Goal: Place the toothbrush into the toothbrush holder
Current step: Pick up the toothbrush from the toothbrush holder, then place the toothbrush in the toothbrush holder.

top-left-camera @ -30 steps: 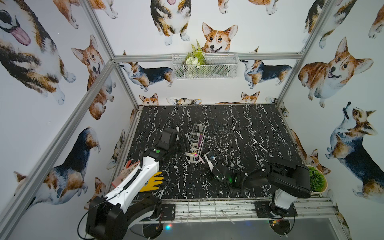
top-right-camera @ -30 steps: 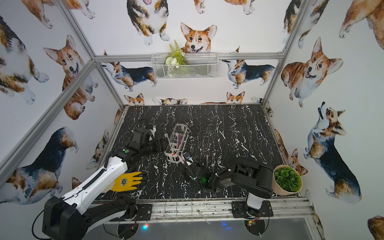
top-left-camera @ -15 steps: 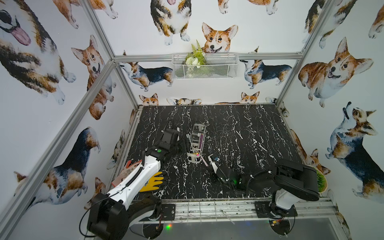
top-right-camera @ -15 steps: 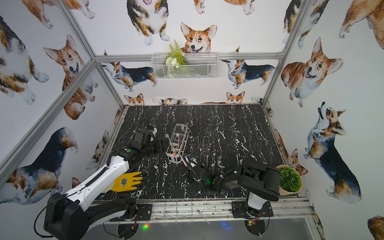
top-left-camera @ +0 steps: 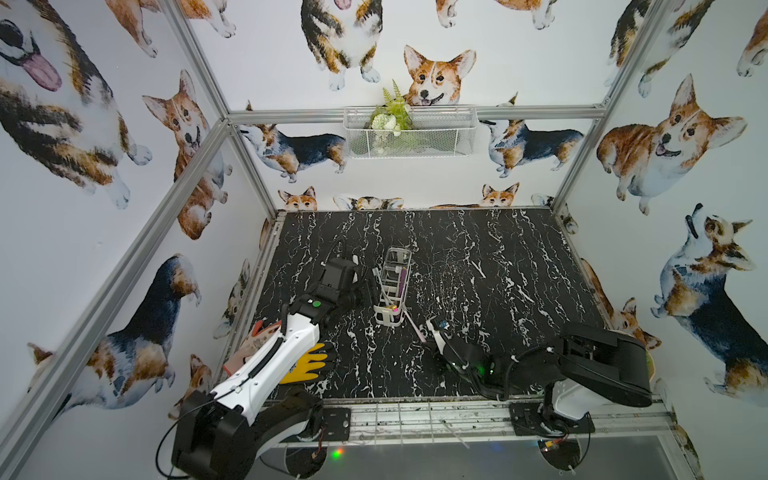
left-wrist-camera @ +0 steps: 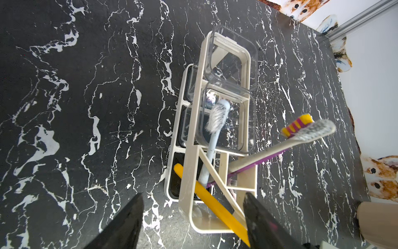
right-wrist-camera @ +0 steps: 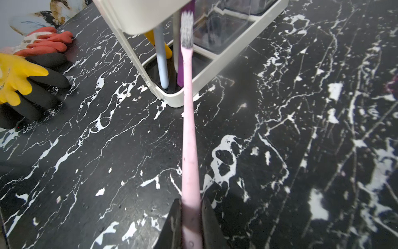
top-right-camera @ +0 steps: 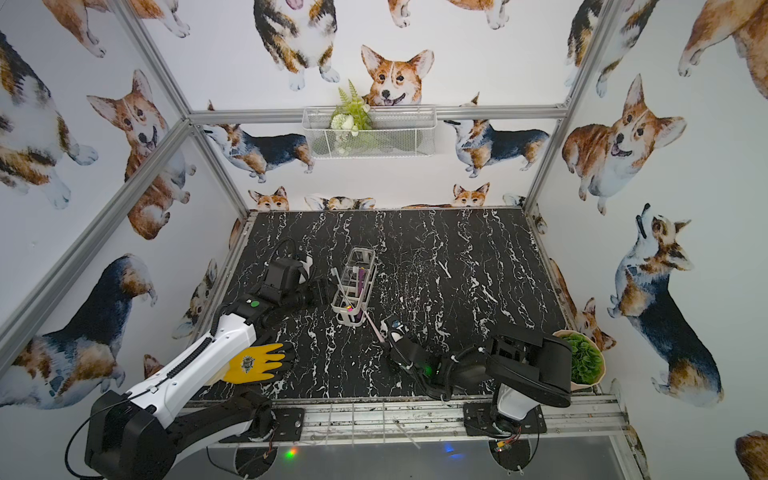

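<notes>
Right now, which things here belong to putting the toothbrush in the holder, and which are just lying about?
Job in hand: pink toothbrush, held by the shut right jaws; toothbrush holder, with other brushes in it; left jaws, open beside the holder.
Lying about: yellow glove; red glove; potted plant; wire basket with flowers.

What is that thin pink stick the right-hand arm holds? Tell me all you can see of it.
It is a pink toothbrush: a slim, pale pink handle, plastic by its look and a little scuffed, ending in a small head of grey-white bristles. The right tool is shut on the handle's tail end. Its head points at the near end of the toothbrush holder, outside it; whether they touch cannot be told.
</notes>
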Robot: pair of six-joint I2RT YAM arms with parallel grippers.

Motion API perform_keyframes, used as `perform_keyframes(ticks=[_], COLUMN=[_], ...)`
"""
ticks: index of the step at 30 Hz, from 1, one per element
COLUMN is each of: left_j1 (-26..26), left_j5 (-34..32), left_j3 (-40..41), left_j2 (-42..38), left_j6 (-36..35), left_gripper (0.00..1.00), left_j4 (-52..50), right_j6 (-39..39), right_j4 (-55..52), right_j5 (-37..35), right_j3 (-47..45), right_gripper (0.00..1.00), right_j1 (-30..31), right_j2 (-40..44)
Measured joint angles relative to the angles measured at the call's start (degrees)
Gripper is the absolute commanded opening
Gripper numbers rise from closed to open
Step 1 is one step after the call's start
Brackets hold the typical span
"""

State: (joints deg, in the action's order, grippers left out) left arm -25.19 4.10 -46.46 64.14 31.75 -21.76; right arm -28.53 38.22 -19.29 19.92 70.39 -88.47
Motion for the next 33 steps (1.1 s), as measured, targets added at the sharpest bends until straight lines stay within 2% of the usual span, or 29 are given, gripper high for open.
perform_keyframes(ticks=[7, 14, 19, 22, 26, 33], left_j1=[0.0, -0.4, -4.3, -8.7, -14.6, -16.9], left_j5=[0.0, 0.7, 3.3, 3.7, 3.6, 4.1], left_j3=[-0.2, -1.2, -3.7, -6.6, -9.6, -9.4], left_j2=[-2.1, -5.6, -6.5, -5.6, -1.9, 1.5], left_j6=[0.4, 1.7, 4.3, 5.0, 5.5, 6.8], left_gripper=[0.74, 0.74, 0.77, 0.85, 0.88, 0.86], left_j4=[-0.2, 0.2, 2.4, 5.0, 7.0, 10.5], right_j6=[-2.7, -3.9, -1.2, 0.3, 1.7, 3.3], right_j4=[-4.2, -16.8, -23.0, -24.0, -24.2, -21.1], right_j5=[-0.5, -3.1, -3.5, -3.0, -0.6, 3.0], right_j3=[-5.0, -6.3, -2.3, 0.9, 4.8, 6.9], right_gripper=[0.05, 0.06, 0.07, 0.06, 0.06, 0.06], right_j1=[0.0, 0.1, 0.1, 0.1, 0.1, 0.1], right_j2=[9.4, 28.2, 39.4, 40.1, 35.9, 30.2])
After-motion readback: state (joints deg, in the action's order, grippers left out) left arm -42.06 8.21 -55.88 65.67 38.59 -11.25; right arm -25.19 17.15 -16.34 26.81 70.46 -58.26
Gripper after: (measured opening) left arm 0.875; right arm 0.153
